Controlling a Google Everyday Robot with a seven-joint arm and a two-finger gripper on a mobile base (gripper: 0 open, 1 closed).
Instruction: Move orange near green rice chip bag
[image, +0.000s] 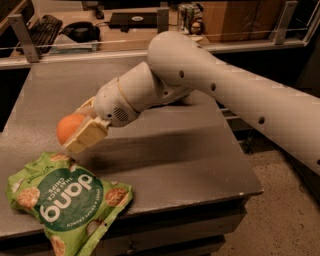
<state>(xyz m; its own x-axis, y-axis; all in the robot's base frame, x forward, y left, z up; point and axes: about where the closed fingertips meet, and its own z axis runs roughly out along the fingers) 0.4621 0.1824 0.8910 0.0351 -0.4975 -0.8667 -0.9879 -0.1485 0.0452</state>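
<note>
The orange (68, 127) is a round orange fruit held between the cream-coloured fingers (89, 136) of my gripper (77, 129), just above the grey table. The gripper is shut on it, at the left of the table. The green rice chip bag (67, 200) lies flat at the front left corner, with its dark green "dang" circle facing up. The orange hangs a short way above and behind the bag's top edge, not touching it. My white arm reaches in from the right.
The grey table (190, 165) has its front edge passing under the bag and its right edge at mid-frame. A rail with metal posts (22, 37) runs behind the table. A desk beyond holds a keyboard (42, 25) and other items.
</note>
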